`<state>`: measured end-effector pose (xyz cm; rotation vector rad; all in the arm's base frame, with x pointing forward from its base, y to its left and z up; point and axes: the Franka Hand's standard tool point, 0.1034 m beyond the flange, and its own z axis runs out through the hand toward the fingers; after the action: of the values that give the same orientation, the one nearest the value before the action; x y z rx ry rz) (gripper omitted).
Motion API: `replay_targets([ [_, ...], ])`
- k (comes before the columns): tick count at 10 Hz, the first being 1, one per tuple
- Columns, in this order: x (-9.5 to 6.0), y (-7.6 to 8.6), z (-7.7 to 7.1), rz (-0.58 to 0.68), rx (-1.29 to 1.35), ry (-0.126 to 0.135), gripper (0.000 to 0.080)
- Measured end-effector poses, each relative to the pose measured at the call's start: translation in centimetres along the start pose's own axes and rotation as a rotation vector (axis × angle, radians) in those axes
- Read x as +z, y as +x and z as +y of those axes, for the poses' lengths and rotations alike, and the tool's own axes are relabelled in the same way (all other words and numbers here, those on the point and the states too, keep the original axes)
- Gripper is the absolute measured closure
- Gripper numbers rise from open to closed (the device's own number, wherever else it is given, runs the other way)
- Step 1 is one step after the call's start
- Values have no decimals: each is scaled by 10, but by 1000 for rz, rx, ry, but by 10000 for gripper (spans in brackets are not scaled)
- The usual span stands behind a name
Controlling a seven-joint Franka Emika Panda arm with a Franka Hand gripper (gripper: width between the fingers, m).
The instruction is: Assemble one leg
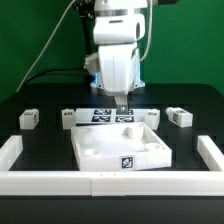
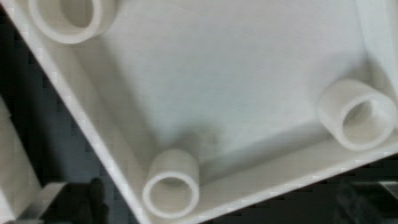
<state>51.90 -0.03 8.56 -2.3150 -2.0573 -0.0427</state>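
Several small white legs with black-and-white tags lie in a row behind the panel: one at the far left (image 1: pixel 28 118), one (image 1: pixel 68 117) left of the marker board, and two at the right (image 1: pixel 152 116) (image 1: pixel 180 116). The large flat white panel (image 1: pixel 120 146) lies in the middle. My gripper (image 1: pixel 122 103) points down over the panel's back edge, apart from every leg. Its fingers are open. The wrist view shows mostly the panel (image 2: pixel 214 90) with three round corner sockets (image 2: pixel 178 186); the dark finger tips show at the bottom edge.
The marker board (image 1: pixel 104 113) lies behind the panel under the arm. White rails border the work area at the exterior view's left (image 1: pixel 9 151), right (image 1: pixel 212 152) and front (image 1: pixel 110 183). Cables hang behind the arm.
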Motion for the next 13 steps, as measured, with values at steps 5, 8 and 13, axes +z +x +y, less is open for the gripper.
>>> replay_targets([
  [5, 6, -5, -3, -5, 11, 15, 150],
  [8, 13, -12, -18, -5, -93, 16, 150],
  [13, 49, -29, -64, -1, -283, 96, 150],
])
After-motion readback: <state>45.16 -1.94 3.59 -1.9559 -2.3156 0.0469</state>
